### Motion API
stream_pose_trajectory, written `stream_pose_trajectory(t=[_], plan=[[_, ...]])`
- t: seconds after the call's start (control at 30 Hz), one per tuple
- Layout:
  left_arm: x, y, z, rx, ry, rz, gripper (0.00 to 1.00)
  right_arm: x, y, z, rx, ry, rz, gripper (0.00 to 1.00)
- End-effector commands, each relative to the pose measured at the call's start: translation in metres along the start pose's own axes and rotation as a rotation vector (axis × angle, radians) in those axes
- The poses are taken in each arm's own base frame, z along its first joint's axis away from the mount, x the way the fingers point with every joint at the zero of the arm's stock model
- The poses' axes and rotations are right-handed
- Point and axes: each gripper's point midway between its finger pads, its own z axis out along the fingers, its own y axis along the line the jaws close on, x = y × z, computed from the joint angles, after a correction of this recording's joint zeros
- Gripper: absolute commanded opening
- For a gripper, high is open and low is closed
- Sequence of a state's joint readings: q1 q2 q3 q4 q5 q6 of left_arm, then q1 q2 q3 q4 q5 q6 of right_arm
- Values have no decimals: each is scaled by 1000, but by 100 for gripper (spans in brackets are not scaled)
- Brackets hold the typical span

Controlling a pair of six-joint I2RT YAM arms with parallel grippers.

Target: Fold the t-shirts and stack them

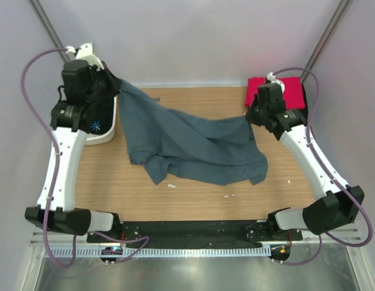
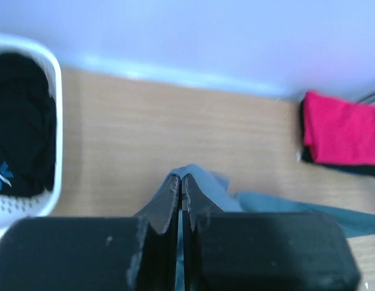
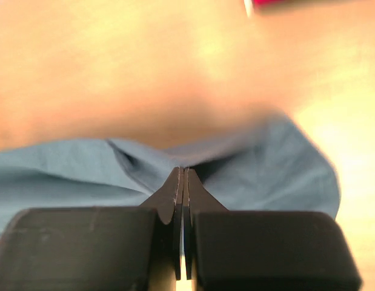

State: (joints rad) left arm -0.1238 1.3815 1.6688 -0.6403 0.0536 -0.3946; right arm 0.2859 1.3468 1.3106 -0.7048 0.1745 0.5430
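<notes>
Grip at both ends: pinching the blue-grey t-shirt [image 1: 193, 145] tight with the left gripper [image 2: 181, 185], up by the white basket [image 2: 55, 133], and with the right gripper [image 3: 183, 176], near the folded red t-shirt [image 2: 341, 130]. Holding both ends up, letting the middle sag down onto the wooden table [image 1: 114, 182].

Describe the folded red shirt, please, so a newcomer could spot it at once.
On the wooden table, look to the far right corner, behind the right arm. A folded red shirt lies there on a dark shirt. Nothing else is bright red; the blue-grey shirt sprawls mid-table.
</notes>
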Motion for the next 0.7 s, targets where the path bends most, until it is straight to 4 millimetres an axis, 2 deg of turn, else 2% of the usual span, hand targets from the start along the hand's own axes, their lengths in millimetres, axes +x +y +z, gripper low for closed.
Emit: stream_pose_trajectory(t=[0.0, 0.03, 0.07, 0.1, 0.17, 0.2, 0.27, 0.3, 0.37, 0.4, 0.43, 0.53, 0.57, 0.6, 0.63, 0.67], plan=[[-75, -19, -71, 38, -257, 89, 0, -81, 27, -49, -96, -259, -10, 1], [-89, -24, -84, 50, -312, 104, 0, -106, 37, -68, -129, -336, 6, 1], [-98, -27, -95, 58, -348, 113, 0, -118, 39, -80, -137, -381, 14, 1], [-109, -33, -114, 74, -394, 121, 0, -139, 44, -106, -169, -455, 23, 1], [-128, -43, -146, 109, -471, 137, 0, -159, 51, -132, -207, -533, 27, 1], [-135, -50, -167, 137, -516, 149, 0, -173, 55, -156, -234, -584, 33, 1], [-145, -60, -199, 180, -580, 176, 0, -184, 56, -179, -253, -625, 26, 1], [-148, -62, -211, 183, -603, 182, 0, -191, 57, -197, -271, -659, 29, 1], [-150, -62, -265, 189, -689, 188, 0, -196, 52, -236, -309, -725, 36, 1], [-149, -61, -264, 184, -685, 185, 0, -197, 52, -240, -311, -732, 34, 1], [-148, -62, -289, 194, -726, 182, 0, -196, 49, -261, -338, -763, 39, 1], [-140, -64, -327, 223, -770, 170, 0, -193, 48, -296, -397, -801, 35, 1], [-135, -65, -351, 240, -808, 170, 0, -188, 46, -313, -432, -815, 29, 1], [-135, -65, -365, 243, -833, 167, 0, -187, 46, -327, -457, -830, 24, 1], [-133, -64, -379, 249, -854, 156, 0, -181, 44, -331, -459, -816, 17, 1], [-130, -64, -395, 253, -883, 154, 0, -177, 41, -344, -479, -828, 16, 1]])
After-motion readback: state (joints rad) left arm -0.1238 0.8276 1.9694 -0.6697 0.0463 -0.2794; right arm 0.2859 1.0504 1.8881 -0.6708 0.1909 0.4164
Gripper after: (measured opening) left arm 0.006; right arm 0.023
